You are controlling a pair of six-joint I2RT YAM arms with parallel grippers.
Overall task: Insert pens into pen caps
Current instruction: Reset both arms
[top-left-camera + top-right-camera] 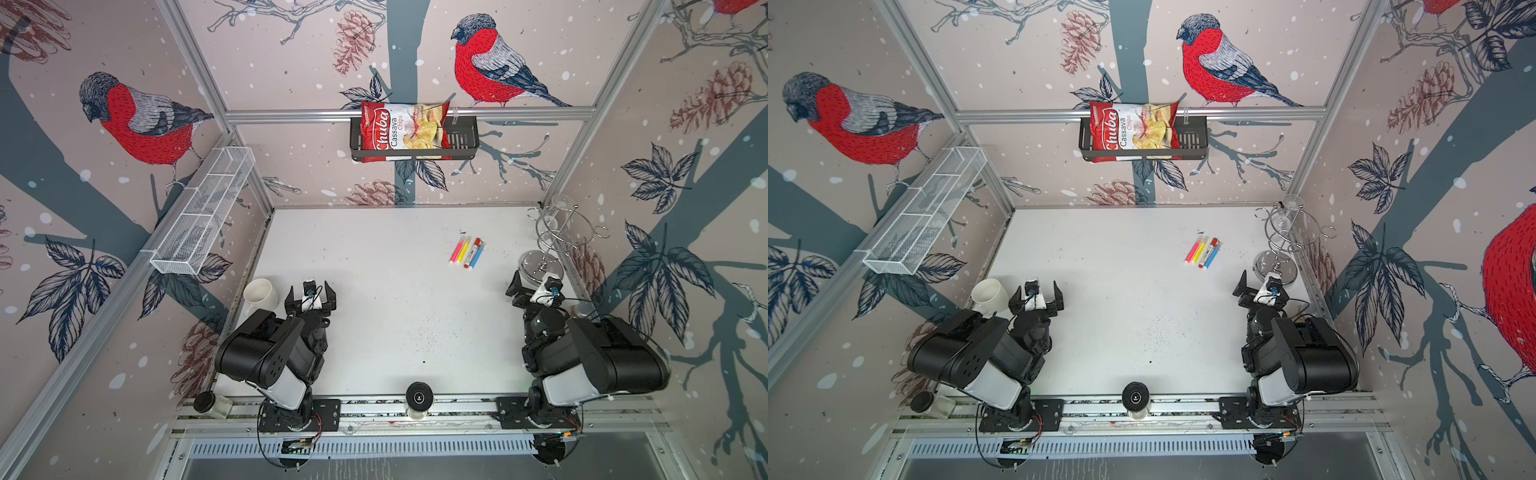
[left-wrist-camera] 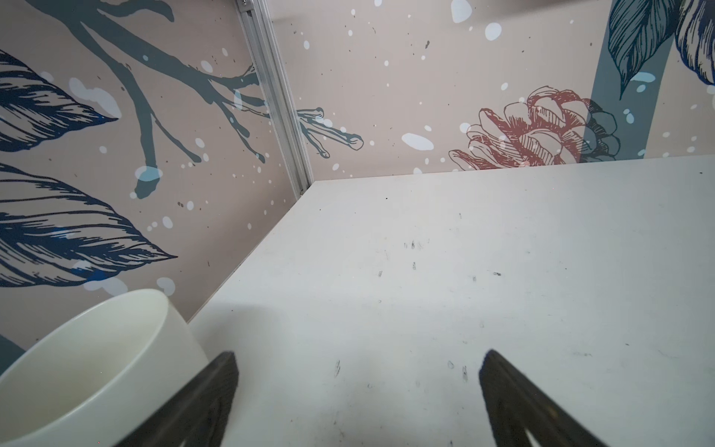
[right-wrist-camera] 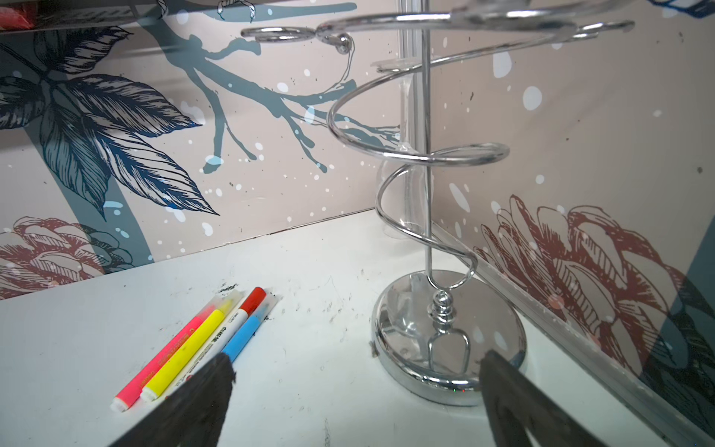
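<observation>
Left wrist view shows the left gripper (image 2: 359,356) with its jaws wide apart and nothing between them, hanging over bare desk (image 2: 425,271) just beside a cream mug (image 2: 89,363). The right gripper (image 3: 356,358) is likewise spread and empty. It hovers near the robot's side of the desk, aimed between the pens and a chrome stand (image 3: 449,348).

Farther out, the pens (image 1: 467,251) lie side by side on the desk, touching or nearly so, right of centre and well apart from both grippers. From the right wrist they read as pink pen (image 3: 162,356), yellow pen (image 3: 185,350), white pen (image 3: 226,329) and blue pen (image 3: 242,336). Each far end seems to carry a cap: a red cap (image 3: 253,300) on the white one, and translucent caps (image 3: 232,296) over the pink, yellow and blue tips. No loose cap shows anywhere on the desk in either top view.

My reading is that the capping is finished, or very nearly, with both arms drawn back and still moving slowly. How firmly each cap is seated cannot be told from here. If one proved loose, the next move would call for one gripper to pin the slim barrel while the other presses the cap straight along the pen's axis. The tight row leaves little room for fingers between neighbours.
</observation>
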